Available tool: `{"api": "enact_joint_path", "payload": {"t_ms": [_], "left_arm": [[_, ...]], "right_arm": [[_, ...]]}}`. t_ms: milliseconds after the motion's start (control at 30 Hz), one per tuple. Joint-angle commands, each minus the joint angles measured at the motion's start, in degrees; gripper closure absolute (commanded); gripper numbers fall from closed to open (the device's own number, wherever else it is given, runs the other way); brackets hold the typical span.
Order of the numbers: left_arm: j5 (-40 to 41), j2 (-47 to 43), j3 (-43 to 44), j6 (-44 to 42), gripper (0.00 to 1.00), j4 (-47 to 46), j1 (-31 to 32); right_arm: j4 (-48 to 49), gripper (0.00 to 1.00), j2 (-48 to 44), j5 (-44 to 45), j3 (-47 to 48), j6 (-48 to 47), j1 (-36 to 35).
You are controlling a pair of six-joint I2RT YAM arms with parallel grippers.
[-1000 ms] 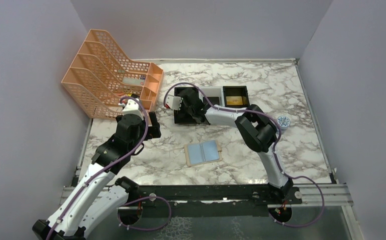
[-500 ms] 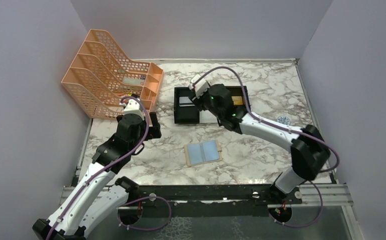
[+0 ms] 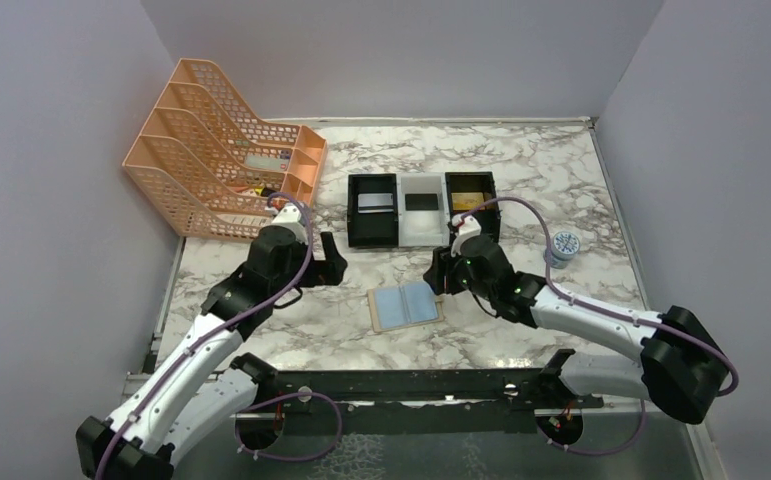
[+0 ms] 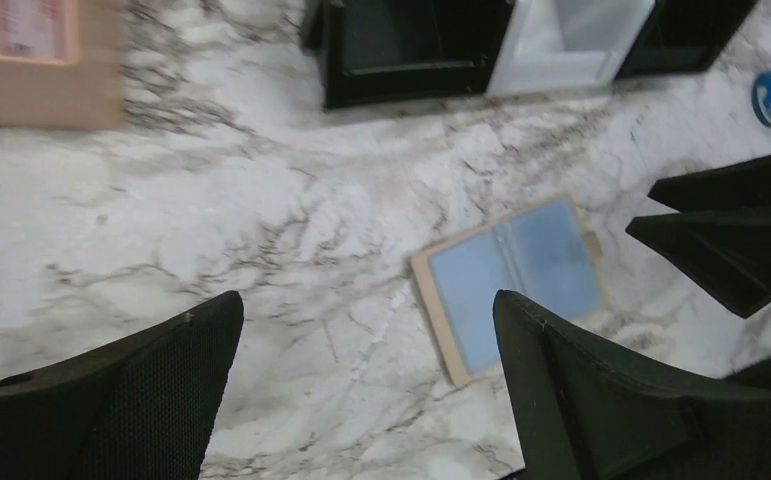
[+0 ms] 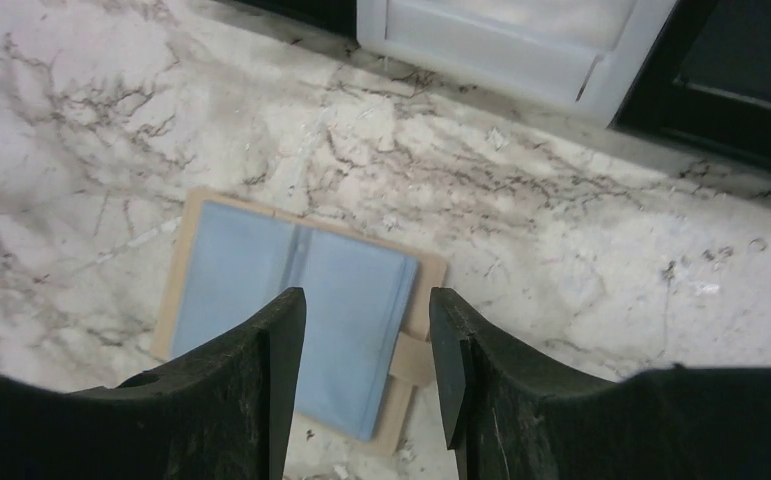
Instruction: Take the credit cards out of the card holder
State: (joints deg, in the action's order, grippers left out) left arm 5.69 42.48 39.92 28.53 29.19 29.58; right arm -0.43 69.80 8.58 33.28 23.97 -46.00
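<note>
- The card holder lies unfolded, blue faces up, flat on the marble surface.
- The left tool is spread wide and empty, off to the holder's left.
- The right tool hovers above the holder, jaws partly apart, gripping nothing.

We look down past our right gripper, its two dark fingers parted with nothing between them, onto the card holder. It lies opened flat on the marble table, grey-blue faces up inside a tan border, a small tan tab at its right edge. Beyond it we see a white tray, with a black tray right beside it.
</note>
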Motion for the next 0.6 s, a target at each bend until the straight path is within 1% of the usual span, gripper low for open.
{"api": "enact_joint_path", "payload": {"t_ms": [0, 33, 67, 167, 233, 300, 400, 500, 567], "left_arm": [[-19.01, 7.16, -5.59, 6.21, 0.01, -13.3, 1.25], [-19.54, 9.06, -6.58, 7.02, 0.01, -17.12, 2.81], [-18.71, 11.19, -7.17, 7.8, 0.01, -19.02, 5.11], [-13.37, 18.12, -6.91, 10.12, 0.06, -22.74, 12.7], [-11.2, 21.54, -6.19, 11.57, 0.09, -24.92, 16.12], [-9.72, 23.88, -7.08, 13.61, 0.12, -27.65, 17.64], [-8.74, 25.45, -9.55, 16.36, 0.16, -31.93, 18.26], [-8.6, 25.96, -11.53, 17.71, 0.18, -34.15, 18.29], [-8.59, 26.28, -12.35, 18.08, 0.18, -34.91, 18.4]], "right_arm": [[1.34, 0.5, -4.59, -7.23, -3.14, 8.24, 0.12], [1.88, 0.5, -4.72, -8.43, -3.63, 8.66, 0.12], [1.96, 0.5, -4.52, -8.95, -3.77, 9.21, 0.12], [1.22, 0.51, -2.99, -9.74, -3.5, 10.49, 0.12], [1.51, 0.52, -2.55, -10.3, -3.63, 10.87, 0.2], [2.98, 0.52, -2.18, -11.59, -4.4, 10.87, 0.38], [4.9, 0.55, -0.52, -14.61, -4.92, 11.34, 1.15], [7.11, 0.59, 2.01, -19.55, -4.83, 11.22, 1.6], [7.86, 0.6, 3.59, -20.65, -4.76, 11.54, 1.62]]}}
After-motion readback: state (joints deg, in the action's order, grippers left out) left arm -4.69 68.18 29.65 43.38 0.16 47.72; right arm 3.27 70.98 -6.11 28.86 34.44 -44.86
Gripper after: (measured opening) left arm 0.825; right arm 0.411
